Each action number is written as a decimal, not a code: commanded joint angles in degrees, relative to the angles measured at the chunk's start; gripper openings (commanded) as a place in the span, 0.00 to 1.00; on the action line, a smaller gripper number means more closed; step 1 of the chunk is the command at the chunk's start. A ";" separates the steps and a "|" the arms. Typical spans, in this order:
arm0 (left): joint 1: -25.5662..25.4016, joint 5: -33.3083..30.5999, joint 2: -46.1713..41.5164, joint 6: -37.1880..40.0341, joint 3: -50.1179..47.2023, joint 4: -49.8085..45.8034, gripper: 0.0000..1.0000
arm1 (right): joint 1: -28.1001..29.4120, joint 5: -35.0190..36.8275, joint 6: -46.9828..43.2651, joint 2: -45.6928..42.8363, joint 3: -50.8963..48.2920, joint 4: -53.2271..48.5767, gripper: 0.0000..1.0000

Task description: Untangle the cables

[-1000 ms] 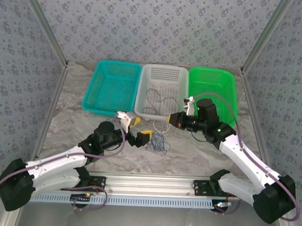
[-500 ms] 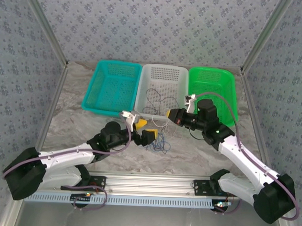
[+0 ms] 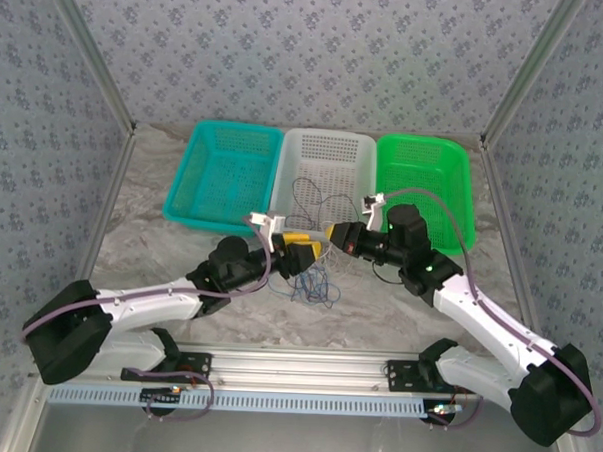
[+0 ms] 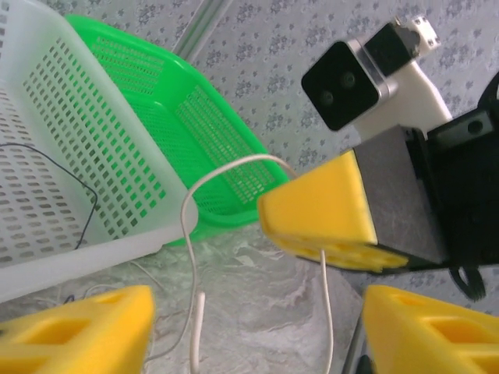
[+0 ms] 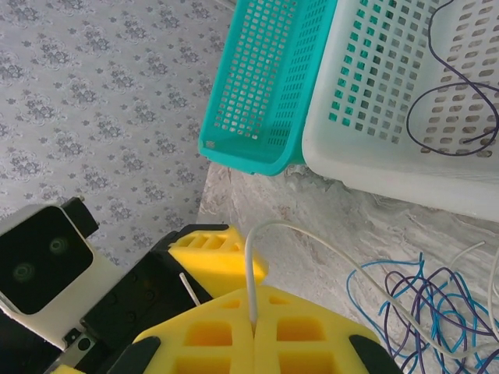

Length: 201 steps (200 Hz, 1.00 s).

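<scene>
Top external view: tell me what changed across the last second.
The left gripper swung forward and right, up to the right gripper, its jaws narrowing but not closed around the white cable. The right gripper edged left, shut on that cable throughout. The cable tangle and the white basket stayed put.

Left gripper (image 4: 257, 312) fingers (image 4: 78, 327): both cut by the lower edge in its wrist view.
White cable (image 4: 230, 164): the strand hanging between those fingers leaves the lower edge. The gripped stretch is hidden inside the right gripper (image 5: 253, 308), whose jaws are pressed together on it.
Cable tangle (image 5: 425, 304): right of the right gripper, cut by the right and lower edges; crossings too fine to sort.
Dark cable (image 5: 411, 117): beyond the right gripper, in the white basket (image 5: 390, 175), runs off the right edge.
Contact seen from above: too small to tell whether the left gripper touches the white cable.
</scene>
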 commanded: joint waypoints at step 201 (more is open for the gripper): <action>1.67 -3.41 -17.48 5.39 13.33 -18.62 0.00 | 21.67 38.29 -28.87 2.11 -7.22 1.77 0.87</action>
